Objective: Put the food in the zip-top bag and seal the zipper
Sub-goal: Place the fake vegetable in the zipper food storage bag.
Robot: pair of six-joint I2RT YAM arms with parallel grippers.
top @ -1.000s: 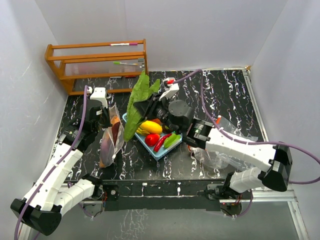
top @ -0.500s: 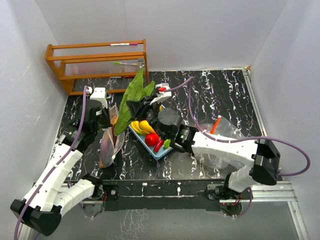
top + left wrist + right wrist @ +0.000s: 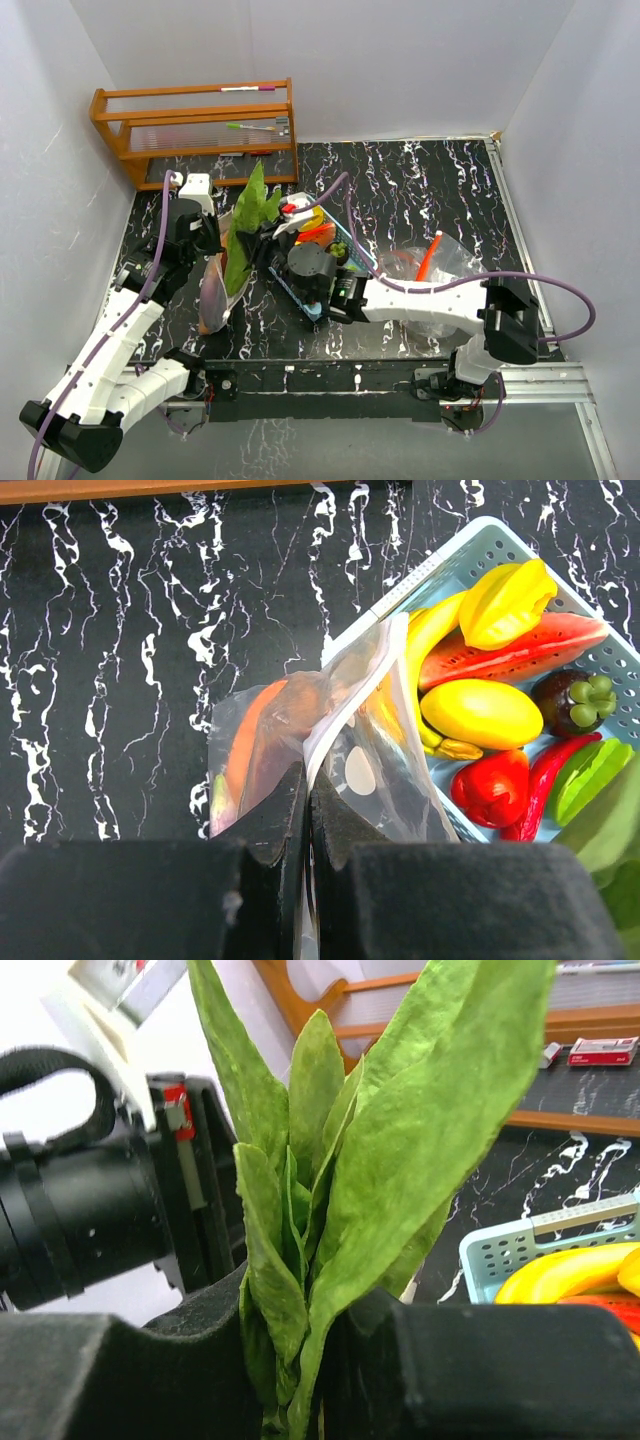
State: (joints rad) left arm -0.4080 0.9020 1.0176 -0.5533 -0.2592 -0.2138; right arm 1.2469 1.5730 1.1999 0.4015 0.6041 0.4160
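Observation:
My left gripper [image 3: 212, 248] [image 3: 308, 782] is shut on the rim of the clear zip-top bag [image 3: 218, 288] [image 3: 335, 715], whose mouth stands against the light-blue basket [image 3: 470, 542]. An orange and brown piece [image 3: 250, 742] lies inside the bag. My right gripper [image 3: 264, 246] [image 3: 305, 1310] is shut on a bunch of green leaves [image 3: 246, 222] [image 3: 400, 1140], held upright beside the bag's mouth. The basket holds more food: a watermelon slice [image 3: 525, 650], bananas [image 3: 432, 638], a yellow mango [image 3: 480, 712], a red chilli [image 3: 548, 776] and a red piece [image 3: 492, 785].
A wooden rack [image 3: 195, 125] stands at the back left. A second crumpled clear bag [image 3: 440, 270] with an orange stick lies on the right. My right arm [image 3: 420, 300] stretches over the basket [image 3: 313, 308] and hides most of it. White walls close in three sides.
My right gripper has carried the green leaves left, from above the basket to the bag's mouth, and its arm now covers the basket. The left arm has stayed still.

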